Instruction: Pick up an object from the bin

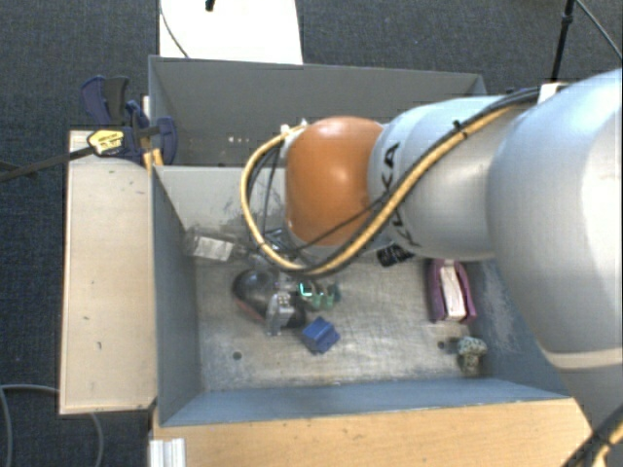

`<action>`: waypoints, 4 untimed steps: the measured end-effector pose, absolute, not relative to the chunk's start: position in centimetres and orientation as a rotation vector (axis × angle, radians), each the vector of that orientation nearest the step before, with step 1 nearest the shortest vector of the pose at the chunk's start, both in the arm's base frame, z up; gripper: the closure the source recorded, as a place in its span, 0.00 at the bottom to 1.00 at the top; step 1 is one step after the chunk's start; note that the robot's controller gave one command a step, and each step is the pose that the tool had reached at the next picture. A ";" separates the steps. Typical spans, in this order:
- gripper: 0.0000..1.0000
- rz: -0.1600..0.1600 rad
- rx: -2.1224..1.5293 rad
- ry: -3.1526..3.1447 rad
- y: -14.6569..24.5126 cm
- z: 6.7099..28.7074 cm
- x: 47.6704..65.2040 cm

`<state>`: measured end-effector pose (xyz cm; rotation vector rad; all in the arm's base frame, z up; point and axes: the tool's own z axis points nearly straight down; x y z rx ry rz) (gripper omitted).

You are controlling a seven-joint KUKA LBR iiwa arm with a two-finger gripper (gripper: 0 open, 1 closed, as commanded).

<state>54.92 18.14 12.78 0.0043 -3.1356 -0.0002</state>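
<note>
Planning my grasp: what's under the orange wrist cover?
The gripper, beside a dark round thing, a green piece and a blue block. The bin floor right under the cover is hidden.

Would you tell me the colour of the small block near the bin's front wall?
The block is blue; camera view.

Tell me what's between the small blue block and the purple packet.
Nothing; the camera view shows bare bin floor between blue block and purple packet.
</note>
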 end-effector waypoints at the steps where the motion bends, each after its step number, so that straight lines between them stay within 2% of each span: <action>1: 0.00 -0.006 0.190 -3.141 14.5 7.1 55.7; 2: 0.00 -0.006 -0.195 -3.143 17.5 7.2 50.9; 3: 1.00 -0.008 -0.203 -3.143 17.5 7.3 50.9; 4: 1.00 -0.003 0.086 -3.150 14.4 26.6 52.0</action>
